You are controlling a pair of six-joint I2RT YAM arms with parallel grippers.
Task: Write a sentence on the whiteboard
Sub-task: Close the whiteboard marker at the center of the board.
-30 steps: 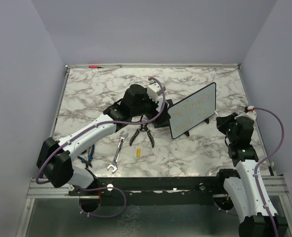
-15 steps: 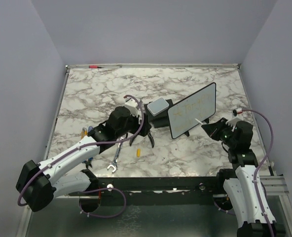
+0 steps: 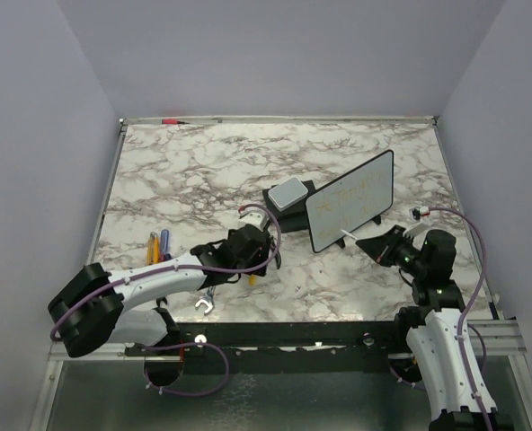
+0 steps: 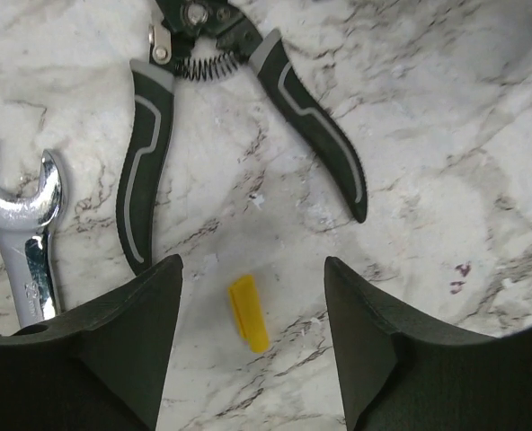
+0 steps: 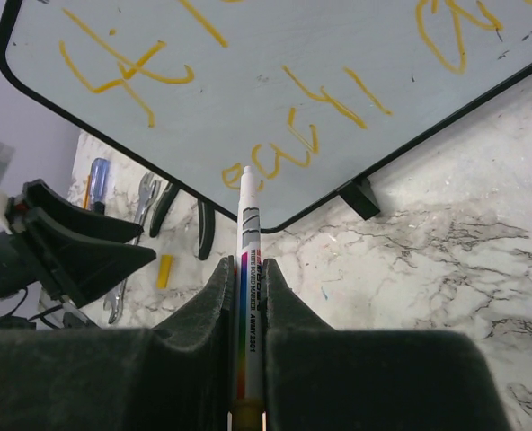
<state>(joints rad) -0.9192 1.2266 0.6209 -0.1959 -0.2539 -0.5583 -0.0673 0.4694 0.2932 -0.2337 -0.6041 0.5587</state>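
The whiteboard (image 3: 351, 202) stands tilted at centre right, with a black frame and stand feet. The sentence (image 5: 122, 67) is in yellow strokes across its face; in the top view (image 3: 356, 193) it is faint. My right gripper (image 3: 374, 244) is shut on a white marker (image 5: 248, 260). The marker's tip (image 5: 246, 171) is at the board's lower edge beside the last strokes. My left gripper (image 4: 252, 301) is open, low over a small yellow marker cap (image 4: 248, 312) lying on the table between its fingers (image 4: 149, 314). It sits left of the board in the top view (image 3: 264, 256).
Black-handled pliers (image 4: 149, 153) and a silver wrench (image 4: 23, 233) lie just beyond the cap. Screwdrivers (image 3: 158, 244) lie at the left. A black block topped with a grey pad (image 3: 288, 193) stands behind the board's left end. A red pen (image 3: 170, 119) lies at the back edge.
My left arm has pulled back from beside the board and come down over the yellow cap. My right gripper has moved left with the marker toward the board's lower edge.
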